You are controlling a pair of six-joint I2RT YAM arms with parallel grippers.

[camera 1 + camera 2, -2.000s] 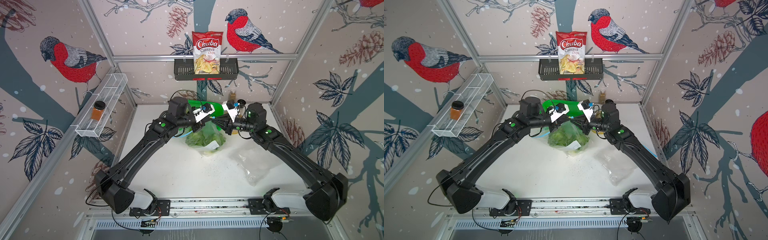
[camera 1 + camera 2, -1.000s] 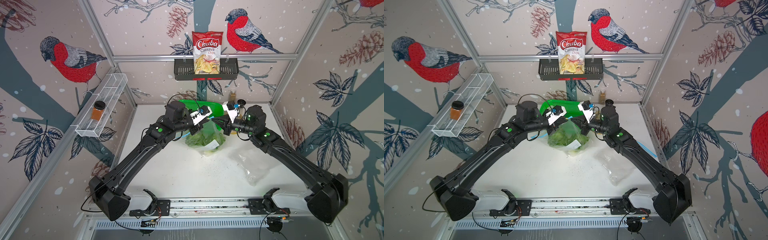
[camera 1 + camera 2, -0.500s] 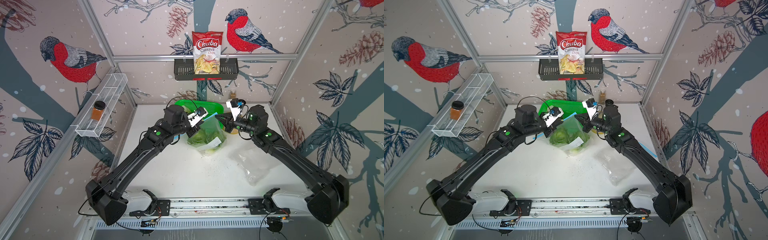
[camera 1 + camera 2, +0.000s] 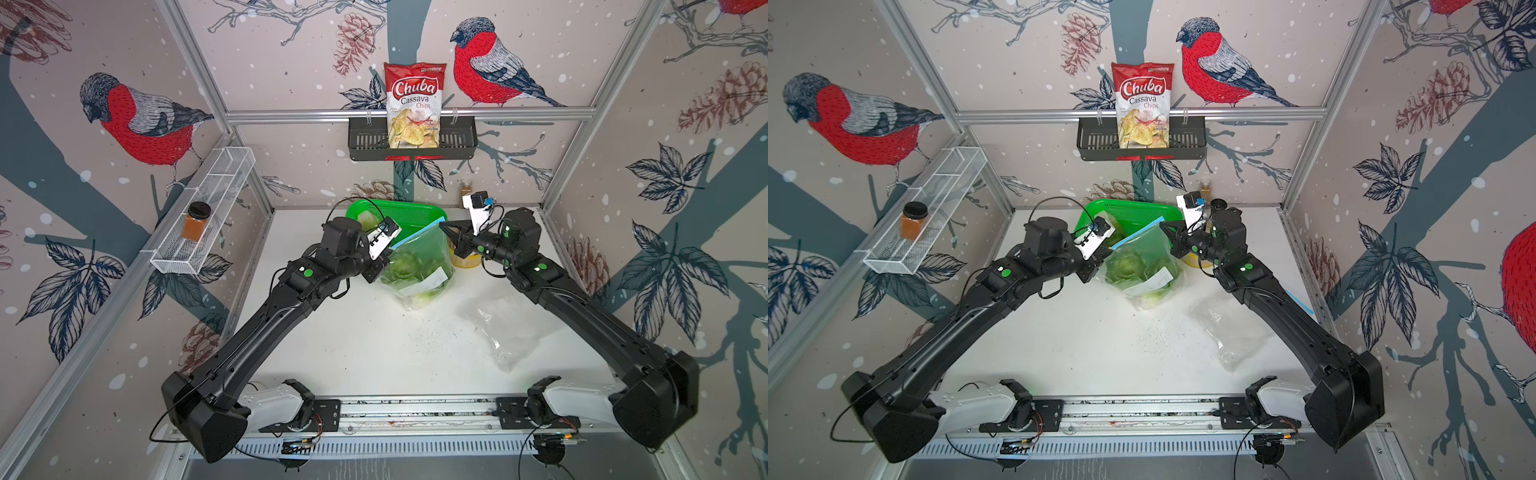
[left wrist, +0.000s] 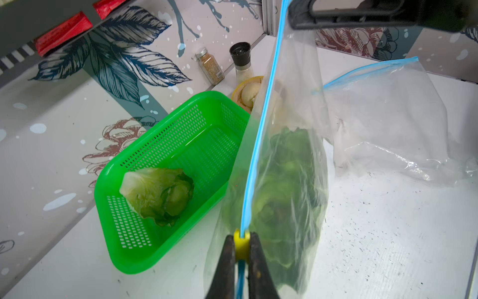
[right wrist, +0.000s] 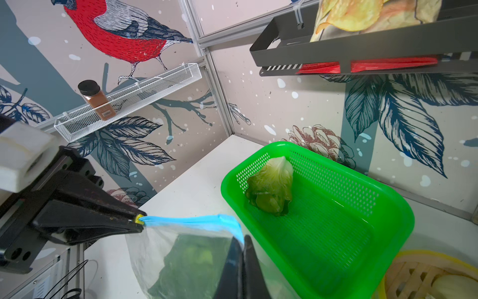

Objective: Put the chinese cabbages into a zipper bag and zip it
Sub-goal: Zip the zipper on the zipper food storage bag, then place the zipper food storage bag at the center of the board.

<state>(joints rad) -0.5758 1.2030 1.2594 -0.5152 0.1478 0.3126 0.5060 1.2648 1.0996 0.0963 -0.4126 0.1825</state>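
A clear zipper bag with a blue zip strip hangs over the table between my two grippers. Green chinese cabbages show through its film. My left gripper is shut on the yellow slider at the strip's left end. At the other top corner my right gripper is shut on the bag's edge. The strip runs taut between them as one thin line. One more cabbage lies in the green basket behind the bag.
A second, empty zipper bag lies crumpled at the right. A yellow steamer with pale discs stands behind the right gripper. A spice jar and a grinder stand by the back wall.
My left gripper has moved left along the blue strip, away from the right gripper, with the yellow slider in it. The bag's top is now stretched out between them.
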